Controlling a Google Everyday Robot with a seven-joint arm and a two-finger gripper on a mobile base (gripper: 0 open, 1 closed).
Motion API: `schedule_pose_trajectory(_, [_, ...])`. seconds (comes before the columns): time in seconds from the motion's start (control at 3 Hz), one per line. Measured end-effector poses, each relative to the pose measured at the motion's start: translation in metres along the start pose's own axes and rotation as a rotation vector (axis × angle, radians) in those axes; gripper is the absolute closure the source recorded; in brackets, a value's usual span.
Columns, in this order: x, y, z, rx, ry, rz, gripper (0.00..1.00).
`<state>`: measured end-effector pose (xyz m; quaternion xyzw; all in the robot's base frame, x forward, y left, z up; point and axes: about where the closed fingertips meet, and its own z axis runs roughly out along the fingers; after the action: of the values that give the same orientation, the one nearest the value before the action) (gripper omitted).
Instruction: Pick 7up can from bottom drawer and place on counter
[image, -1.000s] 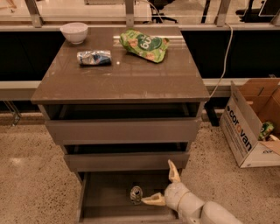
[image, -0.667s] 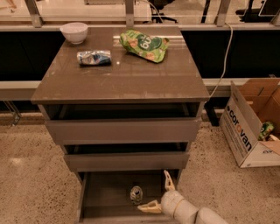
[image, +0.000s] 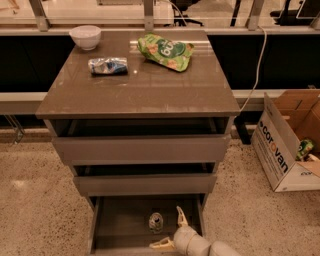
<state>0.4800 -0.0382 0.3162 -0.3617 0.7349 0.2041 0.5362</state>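
Because the arm (image: 212, 248) runs off the lower edge, only its pale wrist and the gripper (image: 166, 228) show, and the front of the bottom drawer (image: 117, 222) is cut off there too. Seen from above, the 7up can (image: 156, 222) offers little more than its shiny top, so no label on it can be read. It stands upright on the bottom drawer's grey floor, about mid-width. The gripper hangs inside the same drawer with its two fingers spread wide, holding nothing: one finger (image: 180, 216) points up just right of the can, the other (image: 162, 244) lies nearer the drawer's front, and the can sits at the mouth of that spread, apart from both. Above the bottom drawer, the two upper drawers (image: 142, 149) stand slightly ajar, their insides dark. On the counter (image: 140, 92) over the drawer lie a white bowl (image: 85, 36), a crushed can (image: 107, 65) and a green snack bag (image: 165, 51) whose print I cannot make out. Right of the drawer, a cardboard box (image: 280, 150) on the floor reads "corovan"
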Motion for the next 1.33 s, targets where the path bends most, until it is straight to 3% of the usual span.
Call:
schedule_pose_trajectory(0.67, [0.035,0.002,0.052,-0.048,0.082,0.025,0.00])
schedule_pose_trajectory(1.33, [0.062,0.004,0.107,-0.104,0.181,0.010,0.00])
